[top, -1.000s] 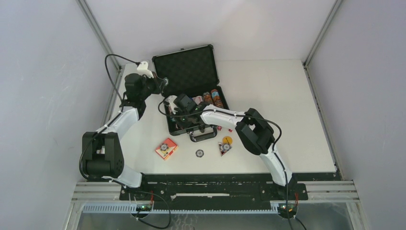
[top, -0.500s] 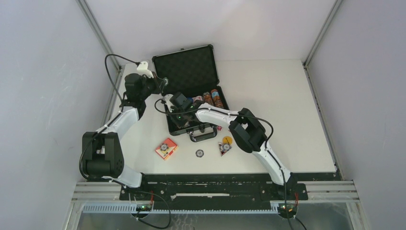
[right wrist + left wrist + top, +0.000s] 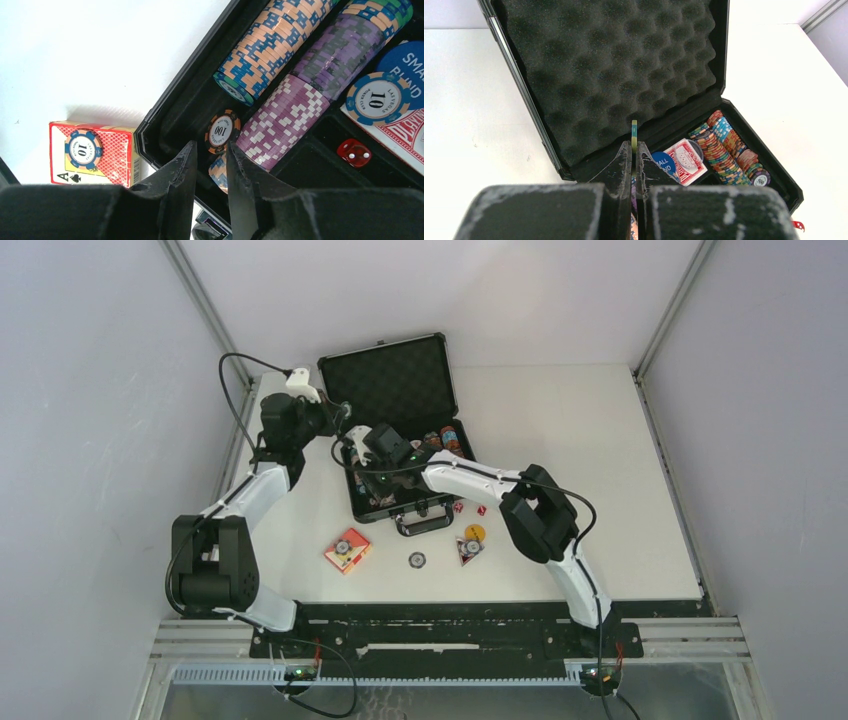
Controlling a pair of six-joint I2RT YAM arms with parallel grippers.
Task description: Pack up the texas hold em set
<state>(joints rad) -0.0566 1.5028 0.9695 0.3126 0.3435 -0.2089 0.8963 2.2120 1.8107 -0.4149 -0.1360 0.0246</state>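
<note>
The black briefcase (image 3: pixel 352 495) lies open, its foam lid (image 3: pixel 609 70) raised. Rows of poker chips (image 3: pixel 724 147), a red card box (image 3: pixel 685 161) and a blue small blind button (image 3: pixel 663 161) fill its tray. My left gripper (image 3: pixel 634 146) hovers over the case's back left corner, shut on a thin poker chip (image 3: pixel 634 131) held edge-on. My right gripper (image 3: pixel 212 147) is open over the tray's left end. An orange 100 chip (image 3: pixel 222 131) stands free just past its tips, against the purple chip row (image 3: pixel 282 120). A red die (image 3: pixel 354 152) sits in a pocket.
On the table in front of the case lie a second red card box (image 3: pixel 347 550) with a blue chip (image 3: pixel 82 148) on top, a loose chip (image 3: pixel 417 560), a yellow chip (image 3: pixel 474 533), a triangular piece (image 3: pixel 468 549) and two red dice (image 3: pixel 458 508).
My right gripper has opened and let go of the orange chip in the tray, after shifting a little farther into the case. The left arm has not moved.
</note>
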